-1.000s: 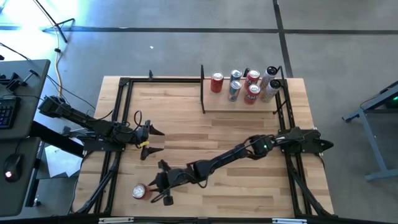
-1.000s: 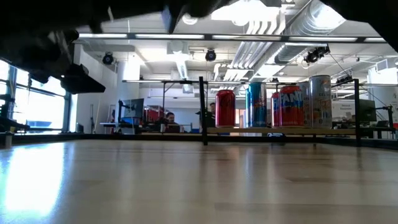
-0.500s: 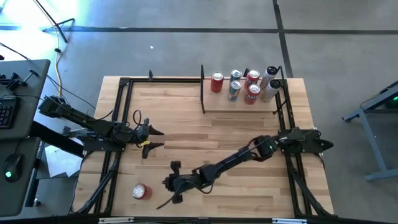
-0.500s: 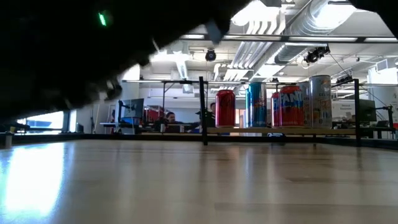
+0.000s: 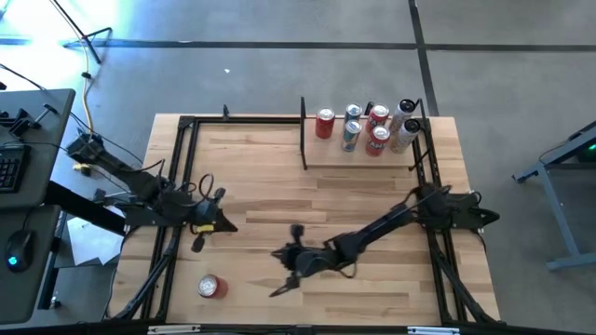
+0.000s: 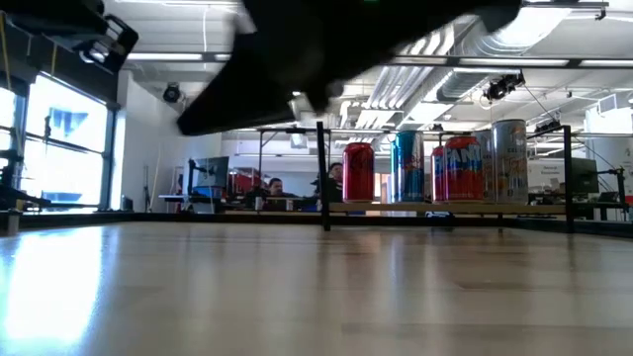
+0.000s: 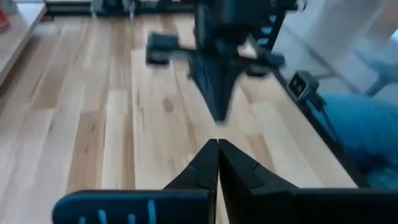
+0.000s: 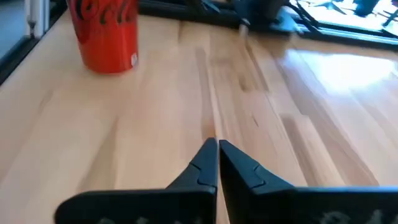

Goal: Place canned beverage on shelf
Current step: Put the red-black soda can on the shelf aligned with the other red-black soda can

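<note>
A red canned beverage (image 5: 211, 287) stands upright on its base on the tabletop near the front left; it also shows in the right wrist view (image 8: 106, 34). The shelf (image 5: 358, 156), a pale wood panel between black bars at the far right, carries several cans (image 6: 359, 171). My right gripper (image 5: 277, 291) is shut and empty to the can's right, clear of it, its fingers closed (image 8: 217, 149). My left gripper (image 5: 228, 228) is shut and empty at the table's left, farther back than the can, its fingers closed (image 7: 217, 149).
Black frame rails (image 5: 177, 186) run along the table's left, far and right sides. The shelf's black bars (image 5: 304, 130) stand at its ends. Bare slatted tabletop (image 5: 279, 186) lies between the arms and the shelf. People sit in the room behind the table (image 6: 269, 188).
My right gripper has drawn back from the red can toward the table's right edge; the can stays standing where it was. My left gripper has shut and shifted a little toward the near edge.
</note>
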Motion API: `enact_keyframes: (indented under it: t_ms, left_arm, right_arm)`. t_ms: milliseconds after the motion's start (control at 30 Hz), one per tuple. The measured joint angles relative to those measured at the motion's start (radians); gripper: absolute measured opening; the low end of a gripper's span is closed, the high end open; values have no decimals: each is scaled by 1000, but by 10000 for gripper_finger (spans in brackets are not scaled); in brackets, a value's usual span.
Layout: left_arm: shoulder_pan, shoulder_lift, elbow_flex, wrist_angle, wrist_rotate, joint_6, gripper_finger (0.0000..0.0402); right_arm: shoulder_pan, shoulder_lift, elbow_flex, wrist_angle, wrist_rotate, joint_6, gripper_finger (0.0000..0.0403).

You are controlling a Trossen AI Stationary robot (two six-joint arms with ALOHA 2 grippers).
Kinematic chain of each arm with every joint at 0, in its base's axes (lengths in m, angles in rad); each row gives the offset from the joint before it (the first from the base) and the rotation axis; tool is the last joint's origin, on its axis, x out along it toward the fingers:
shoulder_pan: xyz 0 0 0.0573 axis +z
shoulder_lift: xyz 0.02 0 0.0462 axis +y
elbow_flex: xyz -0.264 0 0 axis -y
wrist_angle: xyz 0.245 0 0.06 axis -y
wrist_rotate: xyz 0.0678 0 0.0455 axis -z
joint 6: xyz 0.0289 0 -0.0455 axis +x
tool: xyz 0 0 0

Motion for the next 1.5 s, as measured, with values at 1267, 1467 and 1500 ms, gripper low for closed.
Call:
enact_keyframes:
  t_ms: [1267, 1467, 1500]
  left_arm:
    - [-625, 911, 734, -732, 168, -1041, 0]
    - [-621, 971, 734, -732, 58, -1064, 0]
    - [-619, 978, 733, -732, 42, -1057, 0]
  right_arm:
    - [79, -161, -424, 452, 227, 1, 0]
    - [79, -161, -424, 452, 227, 1, 0]
    - [79, -161, -424, 452, 227, 1, 0]
